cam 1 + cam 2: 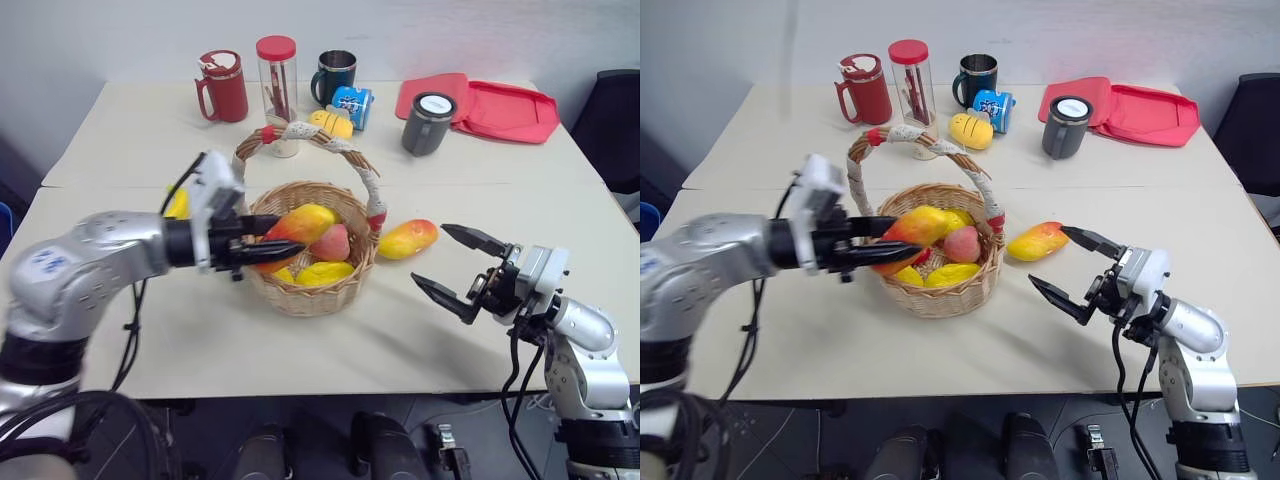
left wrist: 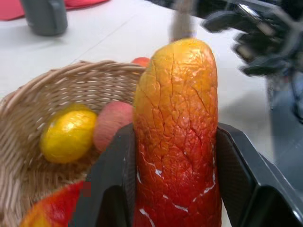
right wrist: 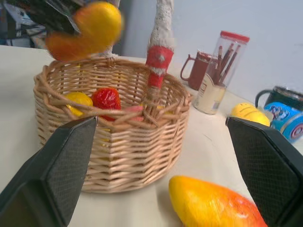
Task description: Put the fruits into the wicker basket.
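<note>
The round wicker basket (image 1: 312, 285) stands mid-table, its tall handle wrapped in whitish cord with red bands. My left gripper (image 1: 272, 240) is shut on a yellow-to-red mango (image 1: 300, 224), held just above the basket's left rim; in the left wrist view the mango (image 2: 177, 127) sits between both black fingers (image 2: 111, 179). A yellow fruit (image 1: 325, 272) and a pinkish-red one (image 1: 333, 243) lie inside the basket. A second mango (image 1: 408, 238) rests on the table right of the basket. My right gripper (image 1: 430, 255) hangs open near it, holding nothing.
Along the table's back stand a red mug (image 1: 222, 85), a clear jar with a red lid (image 1: 277, 90), a dark mug (image 1: 335, 75), a blue can (image 1: 352, 105), a yellow toy (image 1: 331, 123), a grey tumbler (image 1: 428, 122) and a red tray (image 1: 500, 110).
</note>
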